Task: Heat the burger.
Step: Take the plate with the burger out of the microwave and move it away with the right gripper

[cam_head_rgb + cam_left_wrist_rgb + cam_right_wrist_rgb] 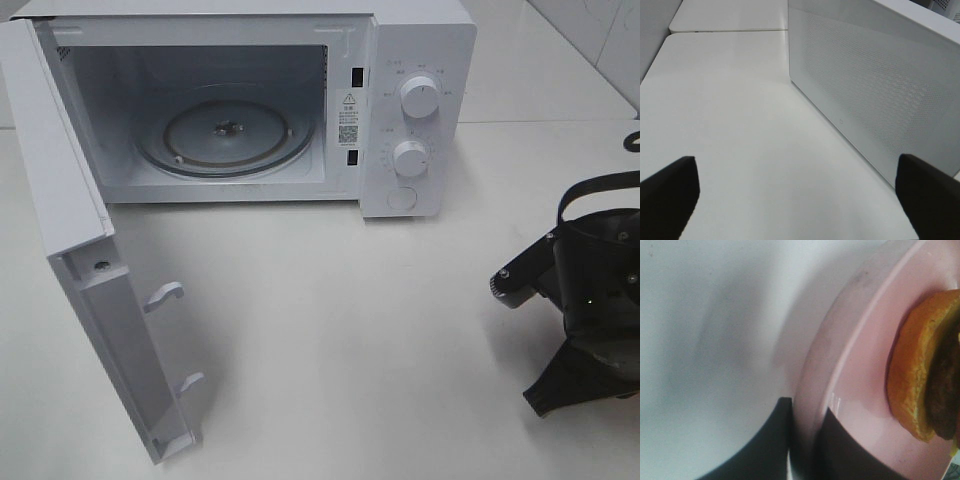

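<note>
I find the microwave (300, 100) in the upper half of the exterior high view, its door (90, 260) swung fully out toward the lower left, so the cavity and the glass turntable (225, 130) are exposed and bare, ready to receive a load.

The right gripper (805, 440) is clenched on the rim of the pink plate (860, 365), one finger on either face of the edge. The burger (920, 370) sits on that plate, at the right of the right wrist view. I judge the grip is taken at the rim so the food rides untouched. In the overhead view only the right arm shows, at the right edge; the plate and burger are out of frame there.

The left gripper (790, 200) stands spread wide with nothing between its fingers, beside the outer face of the door, clear of the approach.

Insertion not yet done. Risk: plate tipping from a one-edge hold.
</note>
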Controlling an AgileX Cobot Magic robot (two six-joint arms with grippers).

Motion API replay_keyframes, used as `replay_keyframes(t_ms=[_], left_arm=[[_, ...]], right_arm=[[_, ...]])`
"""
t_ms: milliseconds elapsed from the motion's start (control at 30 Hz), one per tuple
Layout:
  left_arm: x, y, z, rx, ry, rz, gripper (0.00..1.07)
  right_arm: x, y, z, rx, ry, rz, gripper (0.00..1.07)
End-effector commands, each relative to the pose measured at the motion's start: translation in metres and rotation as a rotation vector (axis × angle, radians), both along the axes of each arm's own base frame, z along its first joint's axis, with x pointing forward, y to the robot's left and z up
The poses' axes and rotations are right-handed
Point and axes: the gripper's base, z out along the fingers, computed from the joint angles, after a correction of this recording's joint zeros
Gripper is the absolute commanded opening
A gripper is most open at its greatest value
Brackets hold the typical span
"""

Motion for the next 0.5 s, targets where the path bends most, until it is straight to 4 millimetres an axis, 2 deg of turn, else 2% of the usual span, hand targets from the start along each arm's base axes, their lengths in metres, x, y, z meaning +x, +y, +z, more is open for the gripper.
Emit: replay_keyframes(t_ms=[33,300,500], left_arm=[[-0.001,0.0,-0.001,-0.001,-0.002,-0.004,1.0],[-0.001,0.0,-0.001,-0.001,-0.002,-0.004,1.0],[-0.001,0.0,-0.001,-0.001,-0.002,-0.004,1.0]], right_arm=[[0.006,-0.005,-0.006,-0.022,-0.018,-0.03,0.01],[0.012,-0.014,-0.024,-0.01,-0.001,-0.102,0.03],[0.012,-0.013,-0.024,0.02,-0.003,-0.116,0.09]])
